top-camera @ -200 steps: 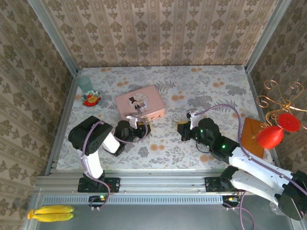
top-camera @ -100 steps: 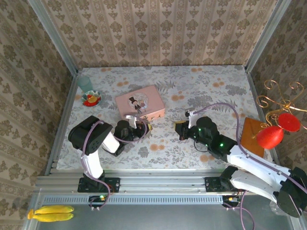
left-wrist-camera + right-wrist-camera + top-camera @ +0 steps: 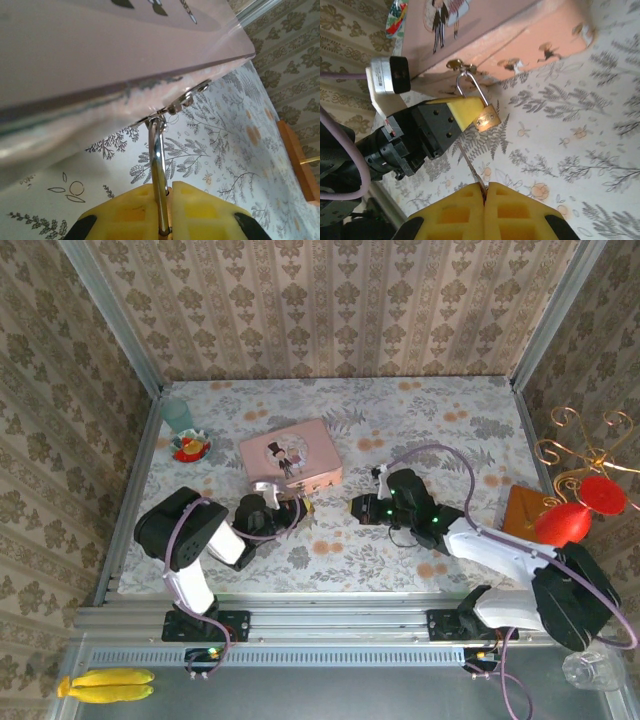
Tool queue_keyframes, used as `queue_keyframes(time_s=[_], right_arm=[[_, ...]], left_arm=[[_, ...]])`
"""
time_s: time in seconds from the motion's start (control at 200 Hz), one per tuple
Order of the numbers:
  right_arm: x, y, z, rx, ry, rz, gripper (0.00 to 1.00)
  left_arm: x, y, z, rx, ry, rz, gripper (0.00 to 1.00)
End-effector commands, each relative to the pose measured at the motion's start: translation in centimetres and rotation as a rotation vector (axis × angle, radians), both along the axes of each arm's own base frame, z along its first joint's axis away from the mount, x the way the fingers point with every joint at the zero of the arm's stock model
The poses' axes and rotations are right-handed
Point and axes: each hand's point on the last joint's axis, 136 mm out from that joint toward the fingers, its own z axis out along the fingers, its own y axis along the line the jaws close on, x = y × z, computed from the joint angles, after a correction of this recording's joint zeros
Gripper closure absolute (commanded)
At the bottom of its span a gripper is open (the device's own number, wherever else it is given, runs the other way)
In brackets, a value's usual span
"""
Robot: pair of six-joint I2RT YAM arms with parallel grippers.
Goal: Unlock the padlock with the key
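The tiny brass padlock (image 3: 487, 120) hangs by its thin silvery shackle (image 3: 157, 165) from the hasp (image 3: 172, 107) on the front of the pink tin (image 3: 291, 454). My left gripper (image 3: 167, 192) is shut on the padlock, whose shackle sits between the yellow pads (image 3: 462, 112). In the top view that gripper (image 3: 292, 508) lies at the tin's front edge. My right gripper (image 3: 484, 192) is shut on the key (image 3: 470, 167). The thin blade points up and left, its tip just short of the padlock's underside. From above, the right gripper (image 3: 358, 508) is a little right of the padlock (image 3: 306, 505).
A teal cup (image 3: 177, 412) and a small colourful dish (image 3: 189, 447) stand at the back left. At the right edge, a wooden block (image 3: 525, 515) carries a gold wire stand with red ornaments (image 3: 565, 525). Patterned walls enclose the table.
My right arm has moved a little to the left, carrying the key closer to the padlock. The left gripper has stayed at the tin.
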Motion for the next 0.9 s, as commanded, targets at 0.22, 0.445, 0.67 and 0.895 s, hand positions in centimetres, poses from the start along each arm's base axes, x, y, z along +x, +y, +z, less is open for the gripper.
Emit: queue_keyframes(time_s=[0.22,0.445,0.67,0.895], right_arm=[[0.0,2.5,-2.6,0.108,0.214,0.01,1.0],[0.3,4.4,-4.4,0.201,0.316,0.03,1.0],[1.4,5.3,-4.7,0.236,0.325,0.024,1.0],[2.2,6.3,-5.0,0.313,0.358,0.019,1.0]], left_arm=[[1.4,0.9,2.2,-0.148,0.069,0.121,1.0],[1.6,0.9,2.3,-0.177,0.095,0.141,1.0],[1.8,0.6,2.7,-0.224,0.128,0.152,1.0],[2.1,0.5,4.0,-0.274,0.133,0.169,1.0]])
